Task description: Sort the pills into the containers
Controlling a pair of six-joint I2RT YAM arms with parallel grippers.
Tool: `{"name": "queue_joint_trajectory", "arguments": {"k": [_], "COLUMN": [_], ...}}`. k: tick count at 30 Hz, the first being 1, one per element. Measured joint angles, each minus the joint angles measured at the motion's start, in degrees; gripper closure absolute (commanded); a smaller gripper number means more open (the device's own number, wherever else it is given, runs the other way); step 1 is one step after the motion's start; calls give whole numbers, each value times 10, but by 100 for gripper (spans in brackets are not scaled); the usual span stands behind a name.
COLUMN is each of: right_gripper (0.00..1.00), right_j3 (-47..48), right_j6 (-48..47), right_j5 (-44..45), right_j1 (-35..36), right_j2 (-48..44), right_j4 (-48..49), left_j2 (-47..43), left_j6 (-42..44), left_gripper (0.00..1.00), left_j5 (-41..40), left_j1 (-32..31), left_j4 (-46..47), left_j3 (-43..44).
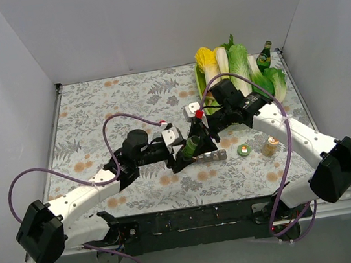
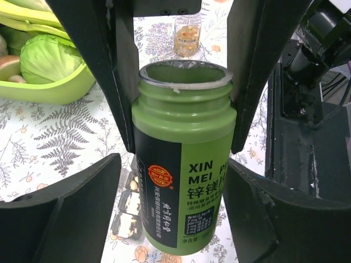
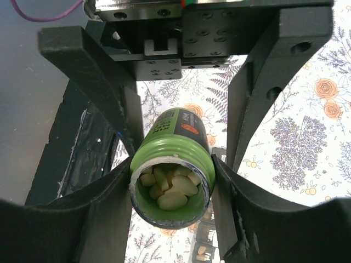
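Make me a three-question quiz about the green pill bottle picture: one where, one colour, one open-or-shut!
1. Where is the round green cap? A on a robot arm; B among the vegetables; C on the flowered table.
2. What colour are the pills in the green plastic pill bottle? A pale cream; B red; C blue.
3. The bottle's mouth is: A capped; B open; C taped.
Answers: 1 C, it lies there near the silver-grey compartment strip. 2 A, the right wrist view looks inside. 3 B, pills show through the mouth.
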Motion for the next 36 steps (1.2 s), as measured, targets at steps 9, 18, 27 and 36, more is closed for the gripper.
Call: {"name": "queue_joint_trajectory", "arguments": {"k": [9, 18, 27, 36], "right_gripper": [60, 4, 2, 4], "right_j3": [-8, -15, -25, -191], "right_j6": [11, 10, -40, -120], "right_j5": [1, -9, -24, 189], "right_j1": [1, -16, -124, -201], "right_j2": [-1, -13, -59, -117], "right_j4": [16, 18, 2, -33], "left_j2": [6, -4, -45, -88], "left_j6": [5, -1, -24, -37], "left_gripper": [100, 100, 100, 100], "left_j5": [9, 9, 8, 3], "left_j1": [-3, -4, -4, -4], "left_j4": [-10, -21, -20, -24], "left_j3": [3, -11, -58, -81]}}
